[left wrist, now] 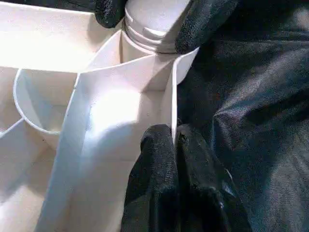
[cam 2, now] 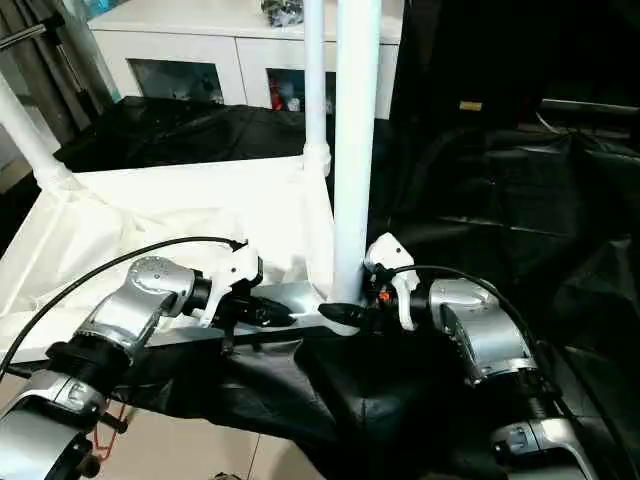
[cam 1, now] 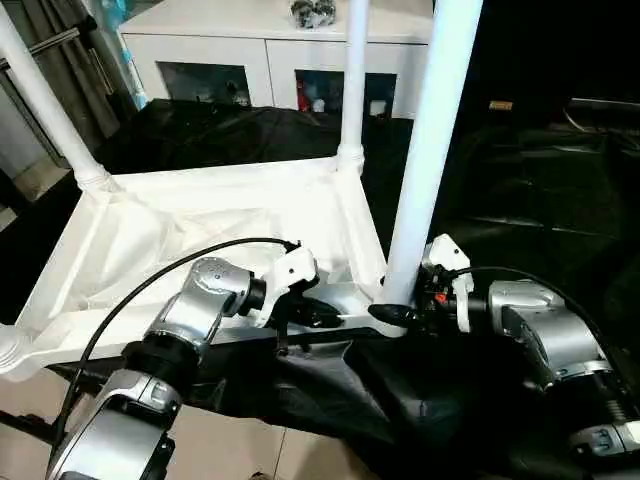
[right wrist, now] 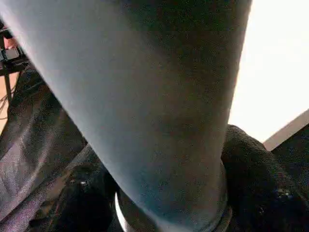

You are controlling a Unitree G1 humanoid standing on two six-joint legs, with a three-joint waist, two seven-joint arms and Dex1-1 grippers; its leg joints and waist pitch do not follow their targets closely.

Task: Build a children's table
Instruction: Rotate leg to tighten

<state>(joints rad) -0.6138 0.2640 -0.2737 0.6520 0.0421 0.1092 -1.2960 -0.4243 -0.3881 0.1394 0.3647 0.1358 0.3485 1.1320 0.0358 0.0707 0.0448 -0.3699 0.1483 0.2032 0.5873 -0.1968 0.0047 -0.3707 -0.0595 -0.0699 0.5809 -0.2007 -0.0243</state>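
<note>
Left pincer (cam 1: 325,318) clenched on white ribbed plastic tabletop (cam 1: 200,235) rim; right pincer (cam 1: 400,312) grasping long white tapered tube leg (cam 1: 430,140). Beneath, black-draped work table (cam 1: 520,200); beyond, white cabinet (cam 1: 260,45).

Black-draped work table (cam 1: 540,200), white tabletop (cam 1: 180,230) lying upside down on it, legs upright

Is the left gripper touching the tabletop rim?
Touching. In the left wrist view the left gripper has its black fingers closed on the thin edge wall of the tabletop.
</note>
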